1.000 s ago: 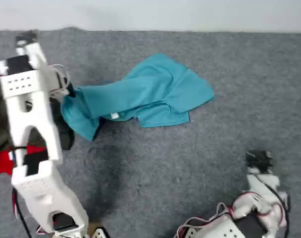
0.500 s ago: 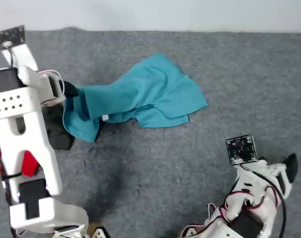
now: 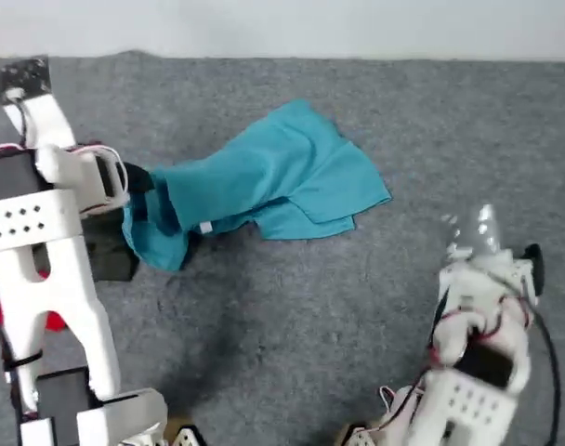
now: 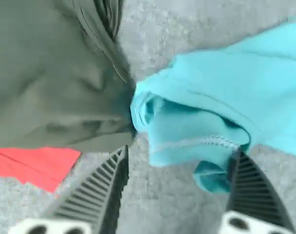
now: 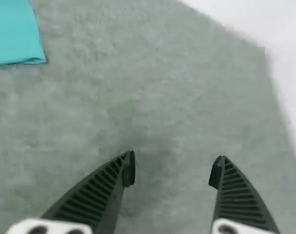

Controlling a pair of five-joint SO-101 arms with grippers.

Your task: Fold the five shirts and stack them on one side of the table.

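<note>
Left tool [image 4: 181, 153] is spread wide, one jaw on each side of the bunched-up end of the teal shirt [image 3: 273, 181]. It isn't pinching anything. My read is it's lined up to grab that gathered hem so the shirt can be dragged out flat for folding. I can't tell if the tips are actually touching the cloth.

Right next to that bunch, touching it, is a crumpled dark grey shirt [image 4: 50, 73], with a red shirt [image 4: 36, 165] peeking out from underneath. That looks like the pile waiting its turn at the left edge of the table [image 3: 310, 316]. The teal one lies rumpled and partly doubled over across the middle, nothing neatly folded about it, so I'd say the fold on it has barely started.

Right tool [image 5: 174, 165] is spread too and holds nothing, over bare table, with just a corner of the teal shirt well off to the side. I'm guessing it's on its way to the shirt.

Poses: the left arm [image 3: 50, 242] stretches from the near edge up along the left side, wrist bent in toward the shirt. The right arm [image 3: 478, 316] is tucked up near the near right corner, pointing away from the base.
</note>
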